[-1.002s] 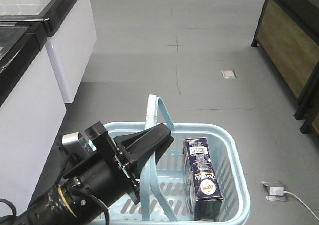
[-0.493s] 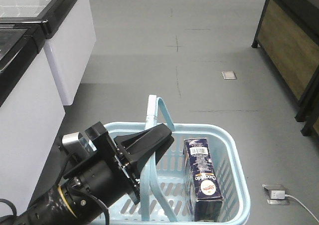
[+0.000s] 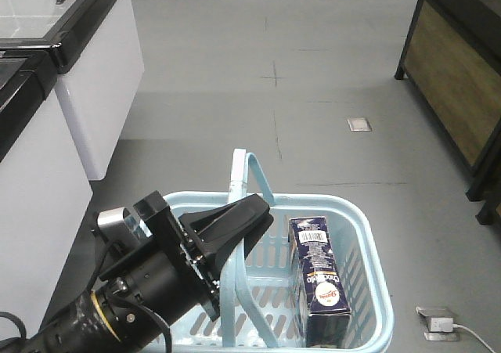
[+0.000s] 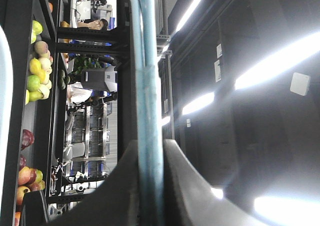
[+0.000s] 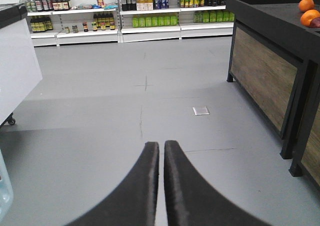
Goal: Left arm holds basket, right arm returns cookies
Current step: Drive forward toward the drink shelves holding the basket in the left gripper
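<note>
The pale blue basket (image 3: 368,235) hangs low in the front view, its hoop handle (image 3: 254,173) upright. My left gripper (image 3: 262,212), on the black left arm (image 3: 149,282), is shut on the handle; the left wrist view shows the handle bar (image 4: 150,85) pinched between the jaws of the left gripper (image 4: 150,147). The cookies carton (image 3: 317,282), dark navy with a barcode label, stands inside the basket at its right side. My right gripper (image 5: 161,145) is shut and empty above the grey floor, out of the front view. A corner of the basket (image 5: 4,191) shows at the left edge of the right wrist view.
White freezer cabinets (image 3: 94,71) line the left. A dark wood-panelled stand (image 3: 454,71) is on the right, with oranges (image 5: 306,8) on top. A floor socket with cable (image 3: 438,322) and a floor plate (image 3: 358,124) lie ahead. Shelves of bottles (image 5: 150,10) stand far back.
The floor, cabinets and floor socket have slid down and outward in the front view. The left arm, basket and carton keep the same place in the frame.
</note>
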Available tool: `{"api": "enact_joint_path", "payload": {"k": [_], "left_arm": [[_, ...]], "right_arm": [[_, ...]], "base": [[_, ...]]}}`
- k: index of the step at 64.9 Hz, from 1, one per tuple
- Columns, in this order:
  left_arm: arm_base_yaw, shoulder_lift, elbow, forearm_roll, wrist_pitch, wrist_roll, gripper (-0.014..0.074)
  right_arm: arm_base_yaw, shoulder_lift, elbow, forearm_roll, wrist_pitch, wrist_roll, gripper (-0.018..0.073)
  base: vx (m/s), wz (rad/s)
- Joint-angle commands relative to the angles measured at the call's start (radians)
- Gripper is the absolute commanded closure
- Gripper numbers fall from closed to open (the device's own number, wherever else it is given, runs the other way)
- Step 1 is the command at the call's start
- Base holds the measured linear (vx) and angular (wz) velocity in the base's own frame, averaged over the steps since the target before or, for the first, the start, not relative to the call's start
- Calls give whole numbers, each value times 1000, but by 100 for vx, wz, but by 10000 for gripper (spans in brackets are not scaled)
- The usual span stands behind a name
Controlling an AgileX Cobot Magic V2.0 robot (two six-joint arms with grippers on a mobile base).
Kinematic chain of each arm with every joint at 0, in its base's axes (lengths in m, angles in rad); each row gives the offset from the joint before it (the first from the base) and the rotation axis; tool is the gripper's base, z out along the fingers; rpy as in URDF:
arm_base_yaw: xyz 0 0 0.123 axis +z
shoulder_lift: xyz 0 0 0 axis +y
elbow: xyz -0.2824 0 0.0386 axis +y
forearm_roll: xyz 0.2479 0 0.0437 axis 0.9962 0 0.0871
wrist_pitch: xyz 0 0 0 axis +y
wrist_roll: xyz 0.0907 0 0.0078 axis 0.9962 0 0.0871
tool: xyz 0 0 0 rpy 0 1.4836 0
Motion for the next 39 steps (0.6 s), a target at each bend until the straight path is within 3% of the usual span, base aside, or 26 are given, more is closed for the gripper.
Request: {"api": "enact_joint_path", "payload": {"k": [1, 39], "left_arm": [[-7, -39, -28, 1, -287, -4, 599], [-7, -39, -28, 1, -287, -4, 599]], "right_arm": [[-8, -13, 18, -10, -71, -3, 566], [-8, -13, 18, -10, -71, -3, 566]], "base": [[20, -3], [22, -4]]}}
